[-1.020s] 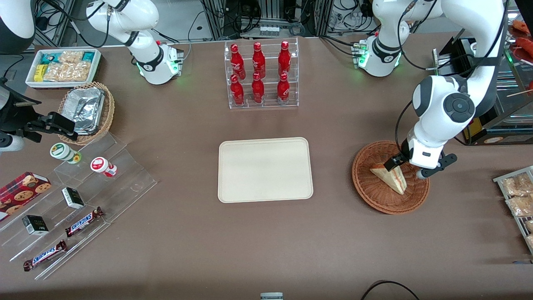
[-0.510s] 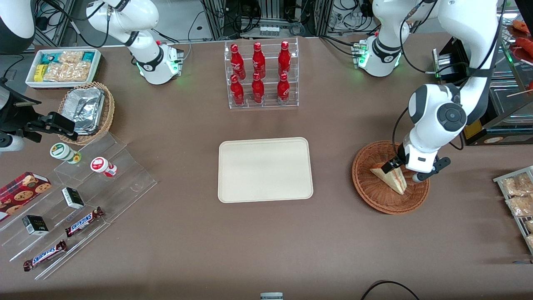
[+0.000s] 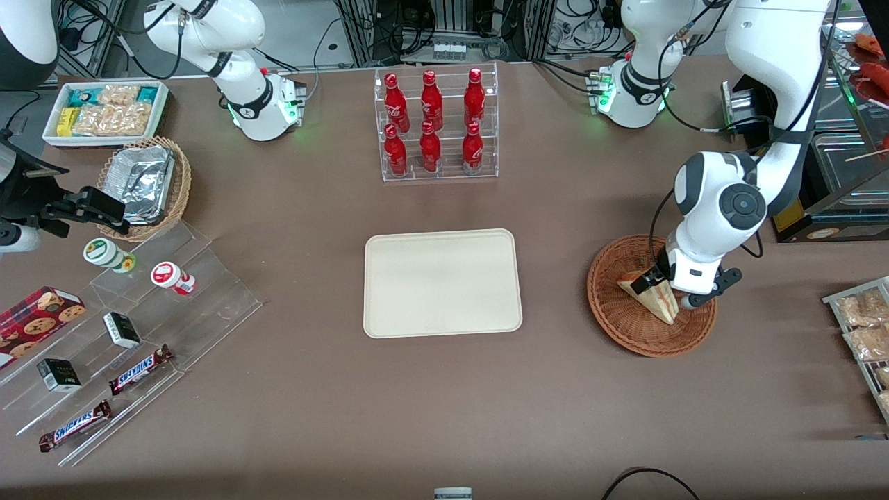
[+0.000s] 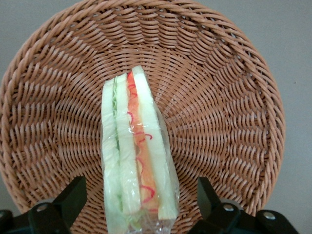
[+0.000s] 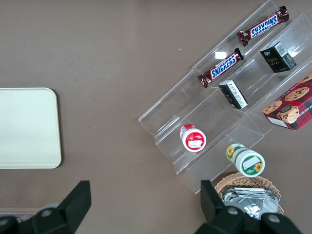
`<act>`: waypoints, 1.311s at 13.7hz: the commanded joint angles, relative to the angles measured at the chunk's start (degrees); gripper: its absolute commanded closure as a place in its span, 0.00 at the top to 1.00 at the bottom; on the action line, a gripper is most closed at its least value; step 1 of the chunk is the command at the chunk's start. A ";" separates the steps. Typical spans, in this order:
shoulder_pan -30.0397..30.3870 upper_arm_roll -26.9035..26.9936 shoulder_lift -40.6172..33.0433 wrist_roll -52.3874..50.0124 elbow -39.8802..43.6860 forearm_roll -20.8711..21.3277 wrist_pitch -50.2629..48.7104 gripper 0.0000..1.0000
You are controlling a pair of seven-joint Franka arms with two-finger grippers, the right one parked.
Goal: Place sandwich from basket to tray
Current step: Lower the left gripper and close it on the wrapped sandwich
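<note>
The sandwich [image 3: 656, 303], a plastic-wrapped wedge of white bread with red, pink and green filling, stands on edge in the reddish-brown wicker basket [image 3: 618, 328] toward the working arm's end of the table. My gripper [image 3: 670, 292] is above the basket, open, with one black finger [image 4: 72, 194] on each side of the sandwich [image 4: 136, 156] and a gap between each finger and the wrapper. The basket's woven wall [image 4: 224, 78] rings the wedge. The cream tray [image 3: 442, 282] lies bare at the table's middle, beside the basket, and its corner shows in the right wrist view [image 5: 27, 127].
A clear rack of red bottles [image 3: 436, 125] stands farther from the front camera than the tray. A stepped acrylic stand with snacks [image 3: 139, 326], a tan basket of foil containers [image 3: 146, 184] and a white snack box [image 3: 104, 111] sit toward the parked arm's end. Packaged snacks [image 3: 865, 326] lie near the basket.
My gripper has come down toward the basket and shifted slightly toward the tray, so its fingers are now above the sandwich. The sandwich has not moved.
</note>
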 commanded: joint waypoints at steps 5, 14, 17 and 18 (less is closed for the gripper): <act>0.27 -0.03 1.69 -1.33 -0.14 0.85 2.54 0.52; 0.09 0.06 -4.19 -0.19 4.50 1.63 -12.72 0.10; -0.26 -2.90 -5.51 -0.71 12.22 2.43 -23.18 0.11; -0.26 -4.84 -4.82 -0.97 15.82 2.43 -26.69 0.11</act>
